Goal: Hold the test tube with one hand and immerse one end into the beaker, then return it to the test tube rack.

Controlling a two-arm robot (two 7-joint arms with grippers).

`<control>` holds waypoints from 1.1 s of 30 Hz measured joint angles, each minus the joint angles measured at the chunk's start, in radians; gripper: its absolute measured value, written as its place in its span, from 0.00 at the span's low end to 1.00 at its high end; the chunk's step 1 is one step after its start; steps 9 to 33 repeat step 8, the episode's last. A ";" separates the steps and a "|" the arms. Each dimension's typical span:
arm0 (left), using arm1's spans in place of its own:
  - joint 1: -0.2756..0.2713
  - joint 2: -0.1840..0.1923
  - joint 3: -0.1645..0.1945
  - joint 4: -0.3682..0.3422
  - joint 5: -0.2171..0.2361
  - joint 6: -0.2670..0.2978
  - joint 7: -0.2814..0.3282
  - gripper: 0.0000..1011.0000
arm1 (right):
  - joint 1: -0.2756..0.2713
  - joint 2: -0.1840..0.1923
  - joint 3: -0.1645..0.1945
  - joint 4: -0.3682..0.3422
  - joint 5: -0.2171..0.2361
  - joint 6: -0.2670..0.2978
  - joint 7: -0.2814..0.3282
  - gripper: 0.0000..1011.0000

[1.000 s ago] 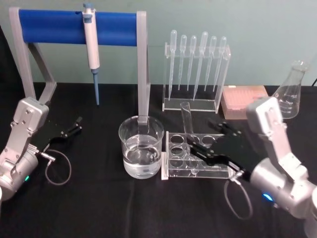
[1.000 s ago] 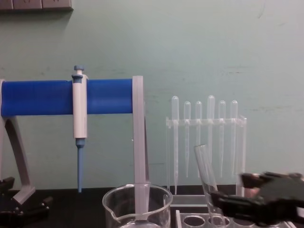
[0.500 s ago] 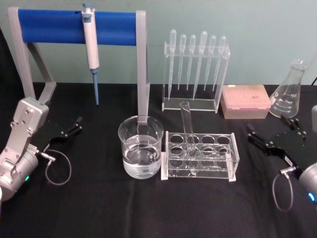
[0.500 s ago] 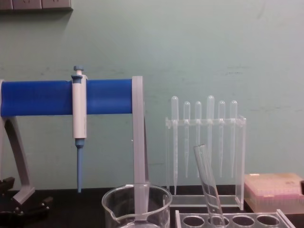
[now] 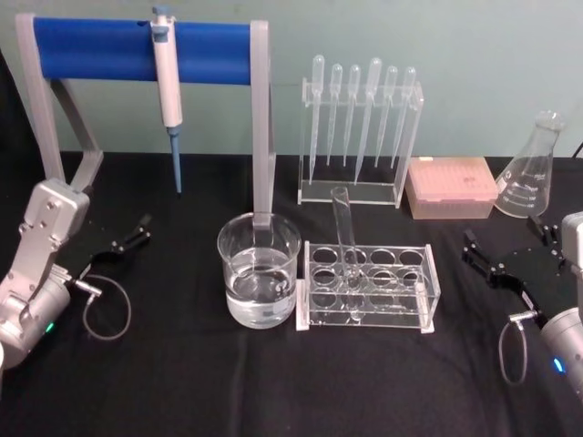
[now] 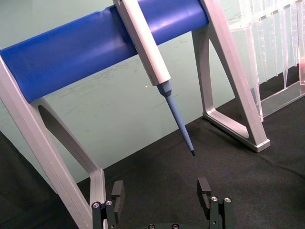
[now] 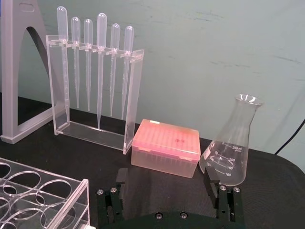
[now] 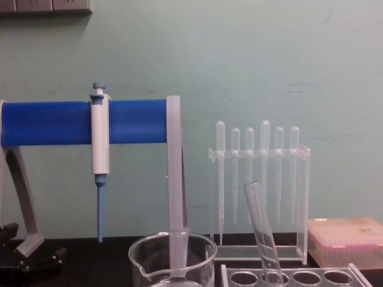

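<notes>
Right gripper (image 5: 510,255) open, test tube (image 5: 345,238) racked

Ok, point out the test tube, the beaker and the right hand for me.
test tube (image 5: 344,228): head view, on the glass stem above the rack.
beaker (image 5: 260,273): head view, on the front wall at the liquid level.
right hand (image 5: 512,252): head view, midway between its open fingertips, at the table's right side.

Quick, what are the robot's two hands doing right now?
Left gripper: open, holding nothing, parked at the table's left.
Right gripper: open, holding nothing, right of the test tube.
</notes>
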 joint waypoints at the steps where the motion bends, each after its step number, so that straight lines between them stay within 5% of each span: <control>1: 0.000 0.000 0.000 0.000 0.000 0.000 0.000 0.99 | 0.000 0.000 0.000 -0.001 0.001 0.001 0.000 0.99; 33: 0.000 0.000 0.000 0.000 0.000 0.000 0.000 0.99 | -0.001 0.003 -0.001 -0.006 0.006 0.006 0.004 0.99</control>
